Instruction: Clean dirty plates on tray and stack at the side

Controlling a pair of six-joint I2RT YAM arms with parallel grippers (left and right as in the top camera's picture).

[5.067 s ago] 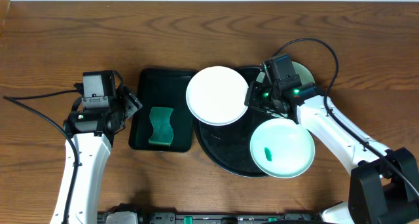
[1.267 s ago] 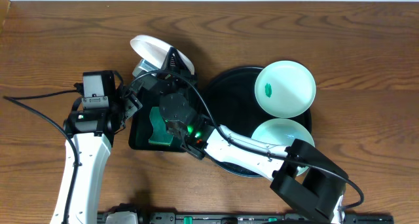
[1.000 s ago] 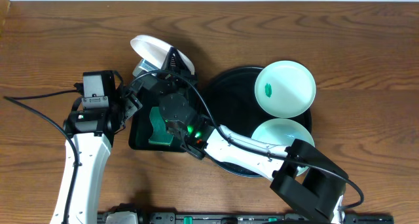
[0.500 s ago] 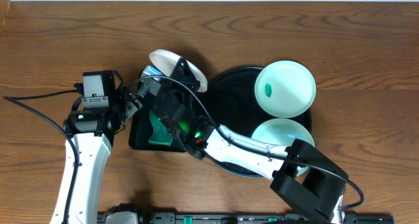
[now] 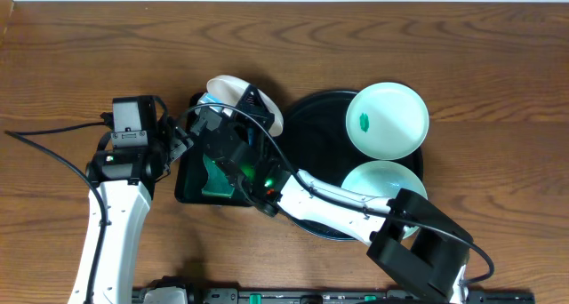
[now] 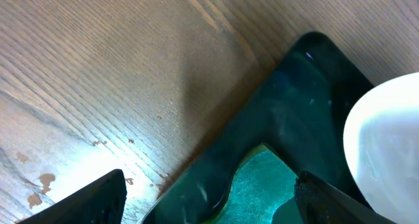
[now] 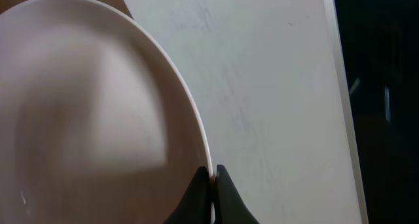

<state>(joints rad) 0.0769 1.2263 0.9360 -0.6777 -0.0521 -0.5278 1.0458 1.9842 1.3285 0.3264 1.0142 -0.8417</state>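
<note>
1. A brown wooden table (image 5: 80,46) with strong grain fills the overhead view. A pale strip runs along its far edge.
2. The large round black tray (image 5: 311,135) sits right of centre. Two mint-green plates lie on it, the far plate (image 5: 391,117) bearing a small green smear (image 5: 364,122). The near mint plate (image 5: 382,178) is partly covered by the right arm.
3. Just left of it lies a smaller rectangular black tray (image 5: 188,187) holding a green sponge (image 5: 212,175).
4. The right arm reaches across the round tray. Its right gripper (image 5: 252,104) is clamped on the rim of the white plate (image 5: 227,86), which is lifted and steeply tilted over the far end of the rectangular tray.
5. In the right wrist view the fingertips (image 7: 196,188) pinch the plate's edge between them — the plate (image 7: 85,106) fills the left side of the frame.
6. The left gripper (image 5: 180,137) hovers at the rectangular tray's left edge with its jaws spread wide and nothing between them.
7. In the left wrist view — tray corner, sponge (image 6: 262,185) and wood below — the white plate (image 6: 386,152) shows at the right edge, apart from the fingers (image 6: 98,198).
</note>
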